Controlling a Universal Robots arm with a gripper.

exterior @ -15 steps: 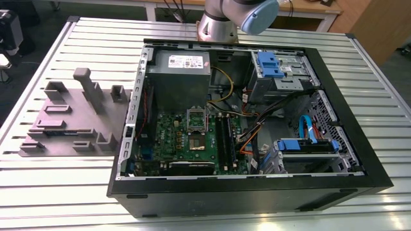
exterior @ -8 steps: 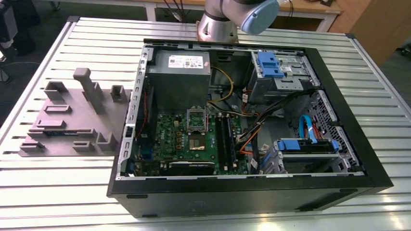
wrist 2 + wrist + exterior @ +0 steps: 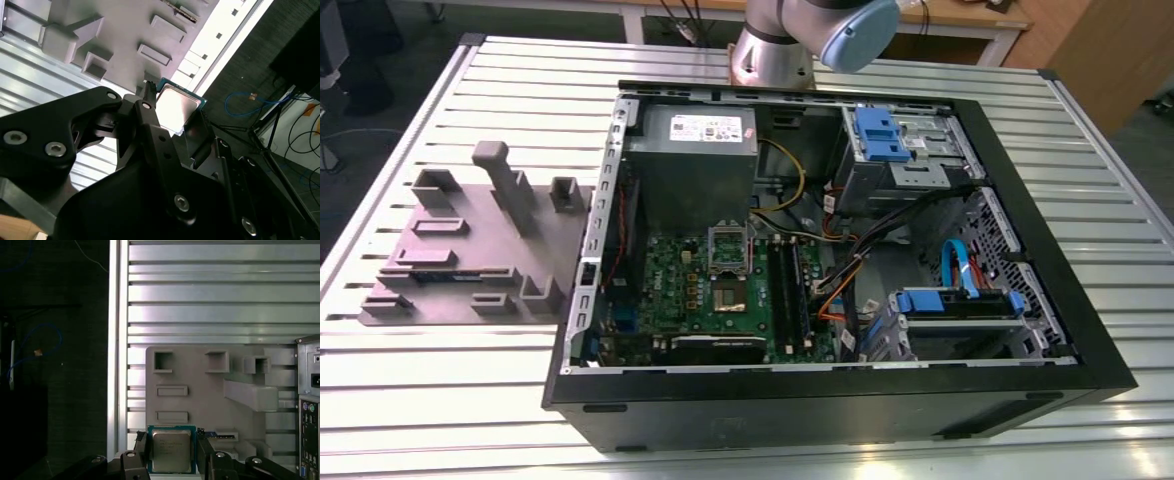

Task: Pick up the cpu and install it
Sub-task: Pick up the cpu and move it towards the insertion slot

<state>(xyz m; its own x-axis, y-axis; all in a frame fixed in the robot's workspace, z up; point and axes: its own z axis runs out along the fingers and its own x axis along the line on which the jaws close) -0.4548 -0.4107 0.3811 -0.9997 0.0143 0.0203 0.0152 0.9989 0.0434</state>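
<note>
The pincer (image 3: 172,456) gripped the cpu (image 3: 171,446) by its edges over the grey tray (image 3: 200,365) on the table (image 3: 210,290). The pick-up looked complete, and installing would call for square alignment over the motherboard (image 3: 670,285).

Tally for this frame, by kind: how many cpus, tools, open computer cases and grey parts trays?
cpu: 1
tool: 0
computer case: 1
grey parts tray: 1
Total: 3
</note>
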